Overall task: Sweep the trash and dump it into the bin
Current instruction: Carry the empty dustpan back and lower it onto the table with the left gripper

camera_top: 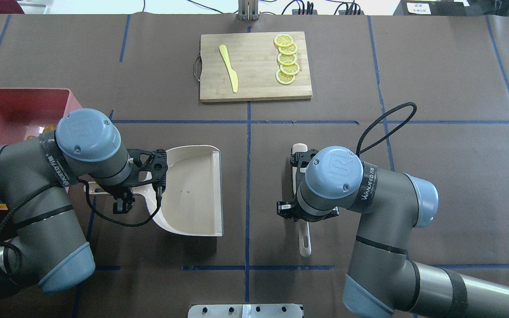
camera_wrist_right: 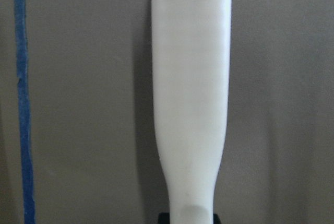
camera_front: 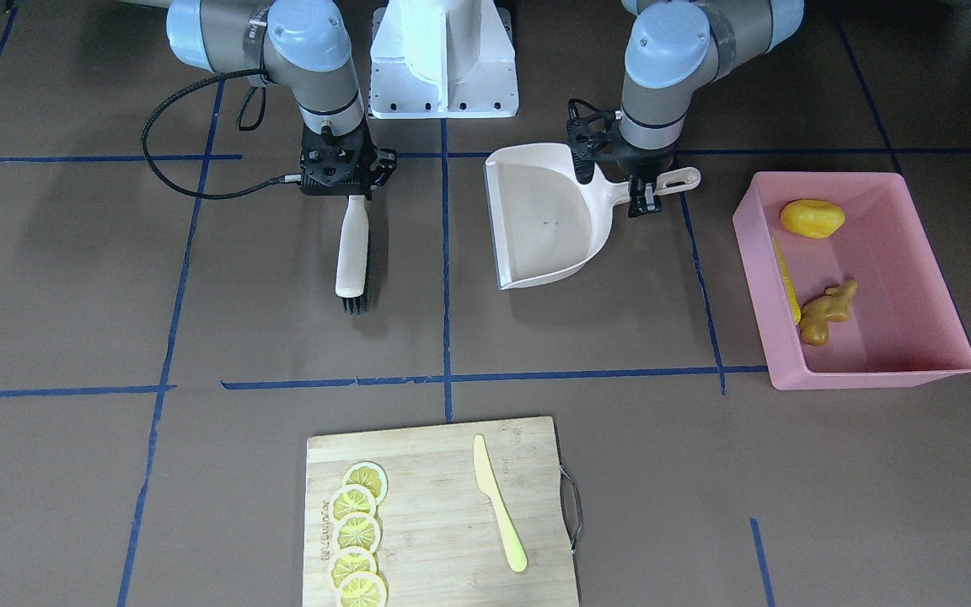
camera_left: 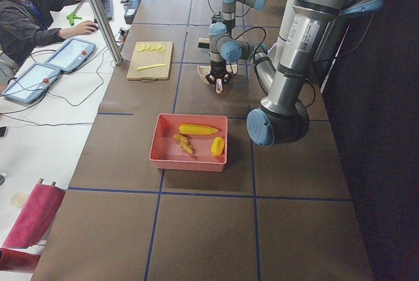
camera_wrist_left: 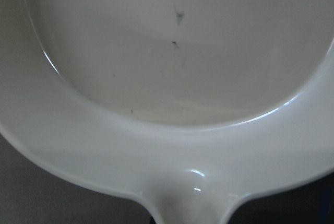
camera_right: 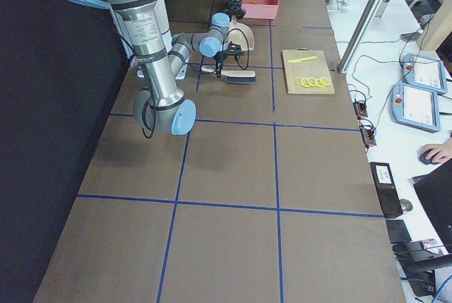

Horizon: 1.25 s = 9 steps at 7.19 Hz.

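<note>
Corn cob (camera_front: 785,278), ginger root (camera_front: 827,312) and potato-like lump (camera_front: 812,218) lie in the pink bin (camera_front: 873,373) on the robot's left side of the table (camera_front: 620,472), the cob along one wall with the ginger just beside it and the lump apart. The left gripper (camera_front: 650,182) sits over the beige dustpan (camera_front: 544,219) handle and the right gripper (camera_front: 351,190) over the brush (camera_front: 352,253) handle. Both are clamped.

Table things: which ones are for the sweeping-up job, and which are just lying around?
For the job: corn cob, potato lump, ginger root, pink bin, dustpan, brush.
Just lying about: cutting board, lemon slices, yellow knife.
</note>
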Motion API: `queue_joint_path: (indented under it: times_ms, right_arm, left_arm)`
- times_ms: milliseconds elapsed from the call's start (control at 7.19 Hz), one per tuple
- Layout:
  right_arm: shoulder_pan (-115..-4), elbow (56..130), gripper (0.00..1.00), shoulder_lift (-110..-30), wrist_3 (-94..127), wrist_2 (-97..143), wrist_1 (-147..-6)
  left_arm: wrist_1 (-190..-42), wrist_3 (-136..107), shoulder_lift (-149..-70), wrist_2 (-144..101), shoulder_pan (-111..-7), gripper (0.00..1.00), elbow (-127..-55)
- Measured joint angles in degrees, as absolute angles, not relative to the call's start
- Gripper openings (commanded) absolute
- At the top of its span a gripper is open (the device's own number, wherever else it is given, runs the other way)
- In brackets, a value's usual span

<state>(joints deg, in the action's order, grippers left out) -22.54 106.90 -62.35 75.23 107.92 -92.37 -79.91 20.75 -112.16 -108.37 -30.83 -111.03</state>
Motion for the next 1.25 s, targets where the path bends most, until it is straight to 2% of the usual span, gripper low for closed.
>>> queue_joint_path:
  times_ms: [417,834,1112,1251]
  right_arm:
    - [-22.4,106.9,0.00,-62.3,75.2,107.9,-92.4]
    - [-22.4,106.8,0.00,-62.3,75.2,107.9,-92.4]
    - [-22.3,106.7,0.00,-62.4,75.2,107.9,-92.4]
    - [-22.3,106.7,0.00,-62.4,75.2,107.8,-92.4]
  left_arm:
    - [-84.5,18.8,-114.7,-106.3,-28.6,0.04,-106.4]
    - [-84.8,18.8,-116.9,-104.7,-27.3,0.17,-104.5]
    - [-84.9,19.2,-117.6,-103.2,-27.3,0.82,-103.6]
    - [-84.9,19.4,-117.6,-102.7,-27.3,0.99,-103.5]
